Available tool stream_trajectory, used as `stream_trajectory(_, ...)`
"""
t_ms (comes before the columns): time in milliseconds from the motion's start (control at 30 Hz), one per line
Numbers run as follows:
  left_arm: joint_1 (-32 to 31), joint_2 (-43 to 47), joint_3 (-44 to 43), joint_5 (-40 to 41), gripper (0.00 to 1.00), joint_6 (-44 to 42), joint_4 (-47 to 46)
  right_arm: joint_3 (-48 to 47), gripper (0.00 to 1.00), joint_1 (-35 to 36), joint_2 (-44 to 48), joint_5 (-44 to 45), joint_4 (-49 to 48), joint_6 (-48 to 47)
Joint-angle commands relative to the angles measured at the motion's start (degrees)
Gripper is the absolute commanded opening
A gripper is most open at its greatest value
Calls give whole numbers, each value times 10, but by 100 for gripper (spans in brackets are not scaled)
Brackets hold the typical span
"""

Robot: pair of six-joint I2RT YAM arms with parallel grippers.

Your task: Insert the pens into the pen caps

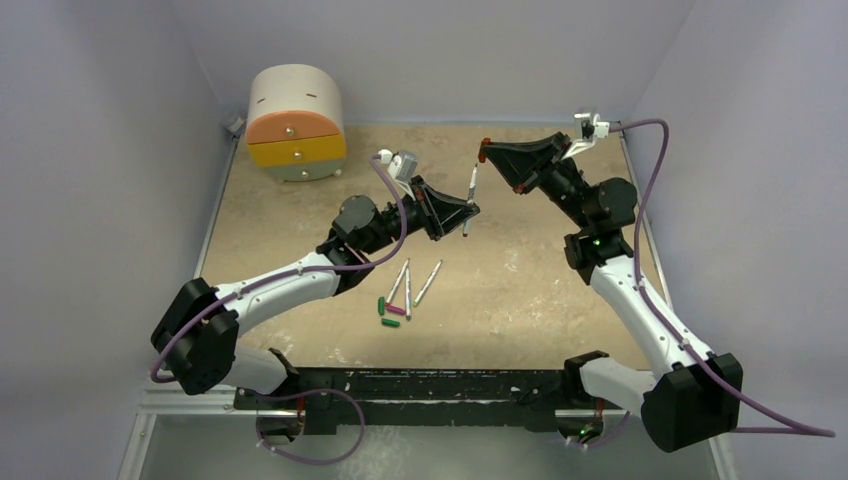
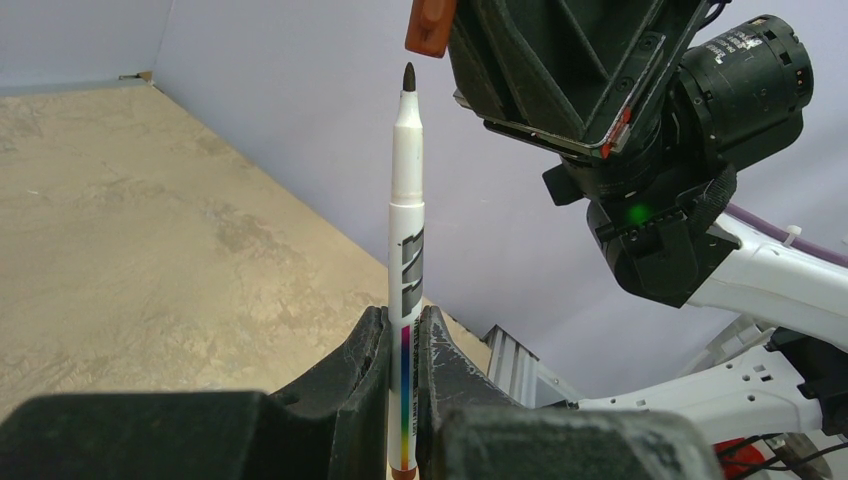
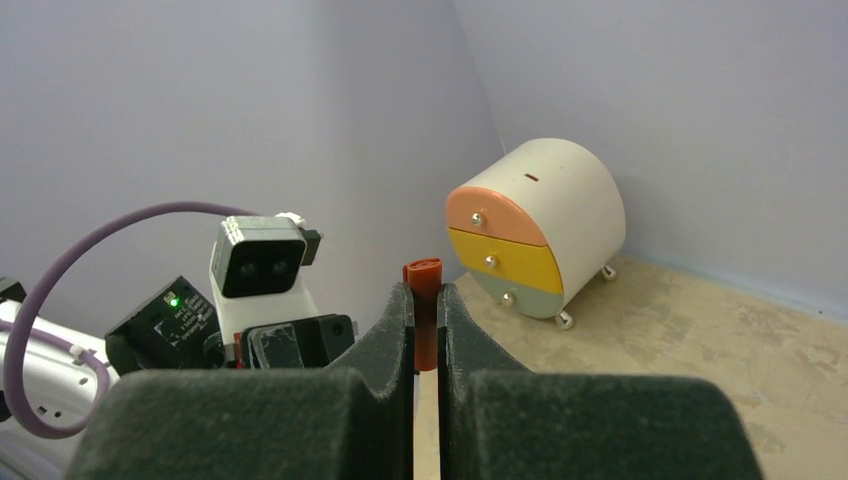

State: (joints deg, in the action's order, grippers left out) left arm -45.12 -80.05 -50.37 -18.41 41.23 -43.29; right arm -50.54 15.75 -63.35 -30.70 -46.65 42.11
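Observation:
My left gripper (image 2: pixel 403 318) is shut on a white-grey pen (image 2: pixel 405 200) and holds it upright above the table, dark tip up. Just above and right of that tip hangs the dark red pen cap (image 2: pixel 430 25), a small gap away. My right gripper (image 3: pixel 425 295) is shut on that cap (image 3: pixel 423 272), whose top sticks out past the fingertips. From above, the held pen (image 1: pixel 471 186) stands between the left gripper (image 1: pixel 467 212) and the right gripper (image 1: pixel 485 150). Three more pens (image 1: pixel 407 290) lie on the table, with two green caps (image 1: pixel 381 304) and a magenta cap (image 1: pixel 396 310) beside them.
A round white drawer unit (image 1: pixel 295 122) with orange, yellow and grey fronts stands at the back left corner; it also shows in the right wrist view (image 3: pixel 535 230). Lilac walls close in the tan table (image 1: pixel 540 290) on three sides.

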Motion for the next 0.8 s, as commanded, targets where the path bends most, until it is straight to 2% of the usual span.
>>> stream_trajectory(0, -1, 1, -21, 0, 0, -1, -32, -15, 0, 2, 12, -18, -27, 6)
stream_trajectory(767, -5, 5, -20, -4, 0, -13, -22, -20, 0, 5, -10, -31, -47, 21)
